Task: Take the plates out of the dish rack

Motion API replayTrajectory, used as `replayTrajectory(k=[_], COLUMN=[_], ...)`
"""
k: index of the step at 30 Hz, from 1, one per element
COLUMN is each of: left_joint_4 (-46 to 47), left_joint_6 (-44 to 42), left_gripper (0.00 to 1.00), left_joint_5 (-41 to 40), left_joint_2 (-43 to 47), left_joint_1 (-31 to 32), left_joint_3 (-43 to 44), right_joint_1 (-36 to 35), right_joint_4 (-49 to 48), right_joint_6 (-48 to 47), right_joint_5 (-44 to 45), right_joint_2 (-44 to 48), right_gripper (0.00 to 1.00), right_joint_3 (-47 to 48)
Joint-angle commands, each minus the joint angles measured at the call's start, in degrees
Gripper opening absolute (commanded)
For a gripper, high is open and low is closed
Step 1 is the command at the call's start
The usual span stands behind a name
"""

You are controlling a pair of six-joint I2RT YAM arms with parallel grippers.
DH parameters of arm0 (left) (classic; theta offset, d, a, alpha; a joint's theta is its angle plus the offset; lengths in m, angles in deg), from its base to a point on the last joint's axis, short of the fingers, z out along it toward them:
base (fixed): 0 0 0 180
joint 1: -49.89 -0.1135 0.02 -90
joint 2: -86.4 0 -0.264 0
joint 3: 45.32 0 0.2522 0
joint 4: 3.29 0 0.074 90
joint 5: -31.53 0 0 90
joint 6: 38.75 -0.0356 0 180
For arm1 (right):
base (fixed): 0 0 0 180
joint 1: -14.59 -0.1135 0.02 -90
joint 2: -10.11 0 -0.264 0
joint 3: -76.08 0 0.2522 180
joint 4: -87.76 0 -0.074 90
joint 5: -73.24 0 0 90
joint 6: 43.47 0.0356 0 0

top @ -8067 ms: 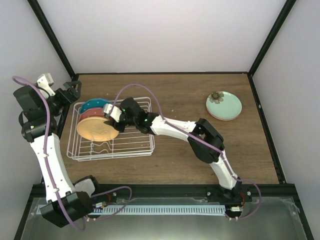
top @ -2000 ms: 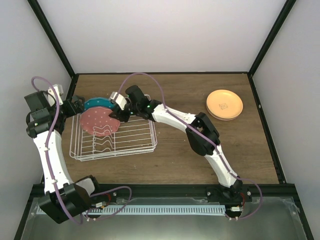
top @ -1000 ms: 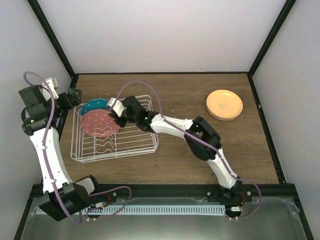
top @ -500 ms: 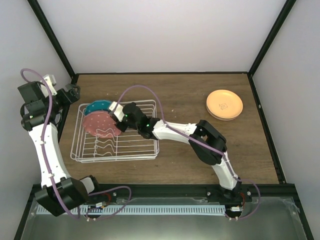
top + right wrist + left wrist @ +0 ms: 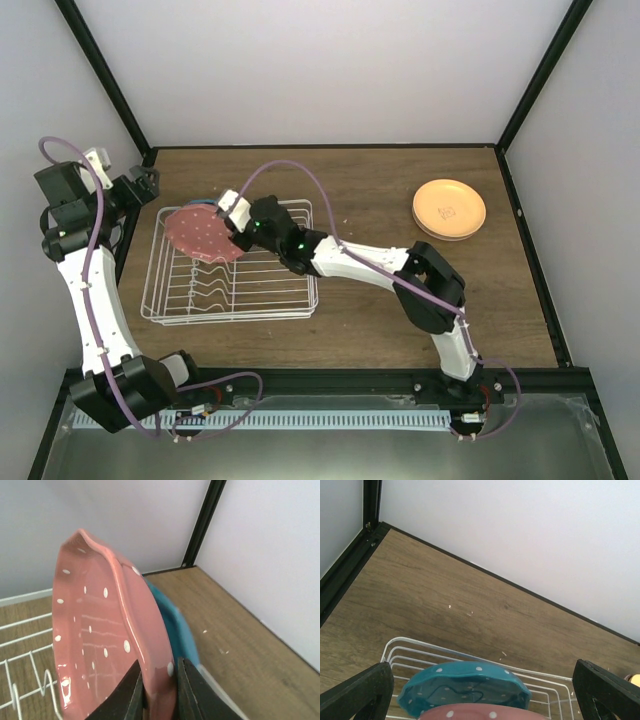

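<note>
Your right jaws pinch the rim of the salmon-red dotted plate [image 5: 203, 233], one pressed to each face. The plate is tilted and sits over the far left corner of the white wire rack [image 5: 290, 292]; you cannot tell whether it touches the wires. Just behind it, the teal dotted plate [image 5: 465, 687] stands in the rack. Your left jaws are spread wide and hold nothing, hovering near the rack's left end. An orange-yellow plate [image 5: 449, 207] tops a stack at the far right of the counter [image 5: 360, 180], well apart from the rack.
</note>
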Motion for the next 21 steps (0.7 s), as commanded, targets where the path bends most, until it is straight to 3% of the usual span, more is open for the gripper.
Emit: replayTrajectory(k=[1, 21], left_joint_4=[1.61, 4.29], left_joint_6=[1.69, 4.03], left_gripper=[1.00, 1.00], left_joint_5=[0.39, 0.43], left_joint_2=[0.34, -2.11], left_joint_1=[-0.06, -0.11], left_joint_3=[2.56, 4.73], right_joint_1=[0.87, 5.06], right_joint_4=[-13.71, -13.69], right_joint_6=[-1.60, -2.16], right_joint_5=[8.88, 14.74], right_joint_2=[8.10, 27.13], right_gripper=[0.01, 0.01], right_joint_3=[1.51, -10.84])
